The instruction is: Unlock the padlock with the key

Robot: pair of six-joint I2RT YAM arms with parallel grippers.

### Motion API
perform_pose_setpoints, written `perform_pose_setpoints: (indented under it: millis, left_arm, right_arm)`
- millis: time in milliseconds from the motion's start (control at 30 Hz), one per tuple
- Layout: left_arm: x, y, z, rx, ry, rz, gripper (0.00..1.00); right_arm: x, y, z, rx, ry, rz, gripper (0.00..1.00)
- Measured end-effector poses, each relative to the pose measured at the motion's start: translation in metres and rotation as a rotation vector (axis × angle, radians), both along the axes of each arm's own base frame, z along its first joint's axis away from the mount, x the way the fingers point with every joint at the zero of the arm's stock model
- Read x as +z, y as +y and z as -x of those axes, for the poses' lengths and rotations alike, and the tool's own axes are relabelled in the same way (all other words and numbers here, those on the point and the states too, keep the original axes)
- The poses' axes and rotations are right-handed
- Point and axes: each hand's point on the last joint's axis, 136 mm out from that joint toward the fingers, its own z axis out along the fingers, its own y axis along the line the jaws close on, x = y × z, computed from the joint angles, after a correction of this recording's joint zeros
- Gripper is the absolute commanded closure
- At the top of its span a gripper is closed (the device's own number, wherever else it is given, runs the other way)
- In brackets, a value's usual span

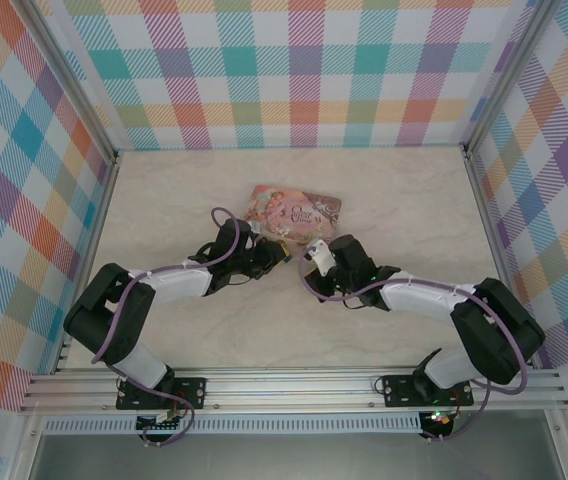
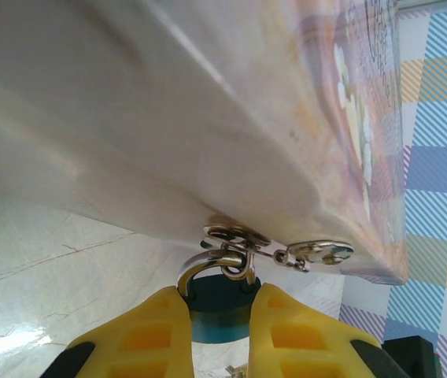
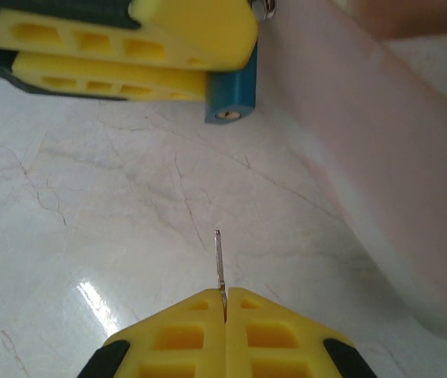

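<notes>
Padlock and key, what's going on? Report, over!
Left pincer clamps the padlock, hanging on the tin clasp. Right pincer shut on the key, aimed at the keyhole, not in yet. Nothing in the way.

Padlock (image 2: 219, 315): teal body, silver shackle, hanging from a clasp (image 2: 239, 236) (keyhole end is showing).
Key (image 3: 220, 264): thin grey sliver, pointing toward the padlock, apart.

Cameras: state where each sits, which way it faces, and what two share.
Top external: above and behind the arms, looking down on the table, pink tin, both arms, left gripper and right gripper.
Left wrist: on the left arm, looking along its yellow fingers at the padlock they clamp, hanging on the tin's hasp.
Right wrist: on the right arm, looking past its shut fingers and the key toward the padlock's keyhole.
Shared: both wrist views show the padlock.
</notes>
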Motion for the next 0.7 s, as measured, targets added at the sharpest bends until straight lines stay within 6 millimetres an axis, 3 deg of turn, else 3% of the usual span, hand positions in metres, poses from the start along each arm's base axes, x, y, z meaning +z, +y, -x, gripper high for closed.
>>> perform_pose_setpoints:
  millis: [333, 700]
  left_arm:
    - [0.003, -0.005, 0.004, -0.014, 0.019, 0.03, 0.91]
    - [0.014, -0.006, 0.002, -0.014, -0.014, 0.048, 0.9]
  right_arm:
    - [0.007, 0.014, -0.012, 0.024, -0.043, 0.004, 0.99]
    - [0.006, 0.005, -0.019, -0.026, -0.075, 0.038, 1.0]
